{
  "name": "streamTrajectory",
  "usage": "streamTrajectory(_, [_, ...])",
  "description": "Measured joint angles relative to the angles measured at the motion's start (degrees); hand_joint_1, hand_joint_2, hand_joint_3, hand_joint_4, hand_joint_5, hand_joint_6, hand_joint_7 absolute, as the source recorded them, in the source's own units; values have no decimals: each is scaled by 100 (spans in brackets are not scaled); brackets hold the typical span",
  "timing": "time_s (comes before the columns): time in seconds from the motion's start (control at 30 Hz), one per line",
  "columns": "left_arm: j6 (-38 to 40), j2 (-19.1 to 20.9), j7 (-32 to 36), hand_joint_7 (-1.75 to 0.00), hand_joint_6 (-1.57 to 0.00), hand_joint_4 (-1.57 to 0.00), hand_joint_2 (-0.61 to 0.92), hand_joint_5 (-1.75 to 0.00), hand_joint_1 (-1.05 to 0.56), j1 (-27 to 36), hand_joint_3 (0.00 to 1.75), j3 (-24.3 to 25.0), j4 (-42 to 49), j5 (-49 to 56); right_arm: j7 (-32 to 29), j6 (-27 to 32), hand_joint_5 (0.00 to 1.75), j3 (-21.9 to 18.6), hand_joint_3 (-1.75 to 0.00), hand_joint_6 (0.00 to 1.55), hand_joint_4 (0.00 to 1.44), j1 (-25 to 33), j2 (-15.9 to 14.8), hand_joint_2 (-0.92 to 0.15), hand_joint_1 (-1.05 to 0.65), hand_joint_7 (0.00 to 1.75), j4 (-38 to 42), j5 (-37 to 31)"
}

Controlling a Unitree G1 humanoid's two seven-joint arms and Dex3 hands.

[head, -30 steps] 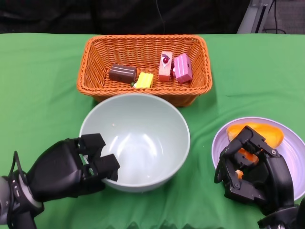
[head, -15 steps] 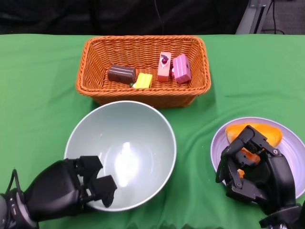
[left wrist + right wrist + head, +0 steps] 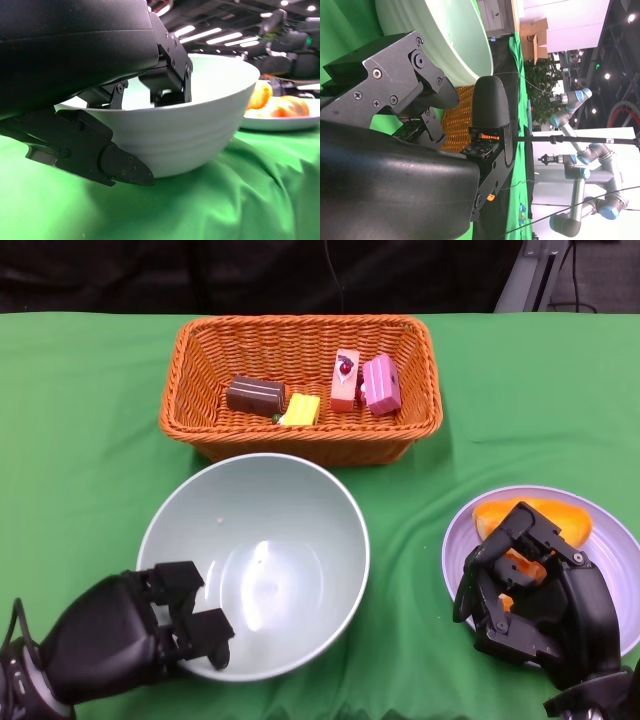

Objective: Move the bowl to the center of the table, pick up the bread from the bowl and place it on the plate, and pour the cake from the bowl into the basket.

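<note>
Both hands are matte black. On the left hand (image 3: 130, 635), a rounded shell and blocky fingers are seen. On the right hand (image 3: 535, 595), angular finger links are fastened with small silver screws; orange is visible between them.

Even overhead light is falling on the green cloth (image 3: 90, 420), giving only soft shadows under the bowl (image 3: 255, 565). A pale glare is sitting inside the bowl near its middle. In the left wrist view, ceiling lamps above the bowl are glowing and the far background is blurring. The right wrist view's background is showing bright spots.
</note>
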Motion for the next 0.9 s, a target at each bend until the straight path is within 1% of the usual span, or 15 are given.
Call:
streamTrajectory(0.03, [-12,8,1,-21,-91,-77,92,-78,-33,0,7,28,-6,-23,-3,5,175,0,-123,52,79,0,0,-58,2,168,0,1])
streamTrajectory(0.1, [-53,13,1,-10,-87,-71,92,-66,-37,8,4,60,-20,-69,11,26,175,1,-123,51,79,0,0,-59,2,168,0,15])
streamTrajectory(0.13, [-80,13,2,-5,-80,-65,92,-55,-46,20,4,80,-29,-117,32,27,175,1,-124,51,79,-1,-1,-59,3,168,0,22])
streamTrajectory(0.2, [-130,15,2,-1,-70,-61,92,-32,-59,47,6,92,-29,-197,46,26,175,-1,-123,50,79,-11,-1,-58,3,169,8,24])
streamTrajectory(0.23, [-150,16,3,-1,-65,-59,92,-24,-64,67,7,104,-31,-220,46,26,175,-2,-123,51,79,-15,-1,-58,2,169,12,23])
streamTrajectory(0.27, [-176,20,3,0,-60,-57,92,-18,-70,101,9,136,-41,-241,35,26,175,-1,-123,51,80,-16,0,-58,2,169,12,20])
streamTrajectory(0.33, [-218,25,4,0,-54,-54,92,-13,-76,148,12,195,-64,-270,35,26,175,-3,-124,51,80,-16,-1,-59,2,169,12,21])
streamTrajectory(0.37, [-237,25,4,0,-47,-49,92,-9,-82,157,13,220,-67,-293,37,26,175,-3,-123,51,79,-16,-1,-58,2,169,12,21])
streamTrajectory(0.43, [-287,26,4,0,-36,-41,92,-3,-91,161,17,276,-66,-363,39,26,175,-3,-123,51,80,-16,-1,-58,2,169,13,21])
streamTrajectory(0.53, [-436,28,3,0,-25,-33,92,0,-102,162,22,323,-45,-455,35,26,175,-5,-123,51,80,-18,-1,-57,2,169,20,20])
streamTrajectory(0.63, [-925,37,-103,0,-20,-27,92,0,-104,168,24,447,38,-684,19,29,175,-2,-123,52,80,-18,-1,-57,1,169,20,11])
streamTrajectory(0.7, [-1486,67,-460,0,-19,-25,92,0,-105,168,28,593,107,-970,-39,35,175,-2,-123,54,81,-18,-1,-57,1,168,20,-19])
streamTrajectory(0.77, [-2057,103,-988,-1,-20,-27,92,-1,-105,169,31,769,193,-1278,-19,20,175,-3,-123,52,80,-20,-3,-59,2,168,28,-20])
streamTrajectory(0.9, [-2848,150,-2038,-1,-22,-28,92,-1,-105,170,36,1115,290,-1831,35,18,175,-3,-121,52,80,-23,-4,-58,-1,168,49,-9])
